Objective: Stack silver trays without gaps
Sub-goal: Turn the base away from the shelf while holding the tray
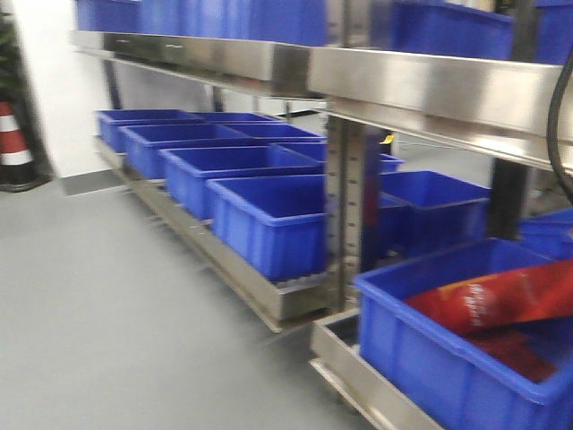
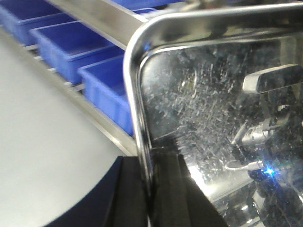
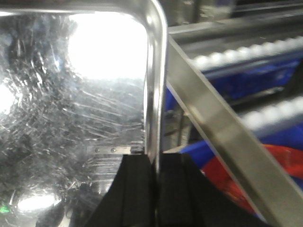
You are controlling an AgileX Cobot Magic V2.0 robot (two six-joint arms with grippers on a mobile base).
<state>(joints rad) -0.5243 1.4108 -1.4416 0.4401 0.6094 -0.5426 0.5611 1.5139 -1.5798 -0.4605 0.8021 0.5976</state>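
One shiny, scratched steel tray with rounded corners and an out-turned rim is held up beside the shelf. The left fingers pinch one side rim and the right fingers pinch the other. Five rectangular blue plastic bins line the lower shelf's front edge.

Cannot read the smeared print on the crumpled red plastic bag (cropped by the right edge). Cannot see more than one rounded corner of the scratched shiny stainless-steel tray in either wrist view.
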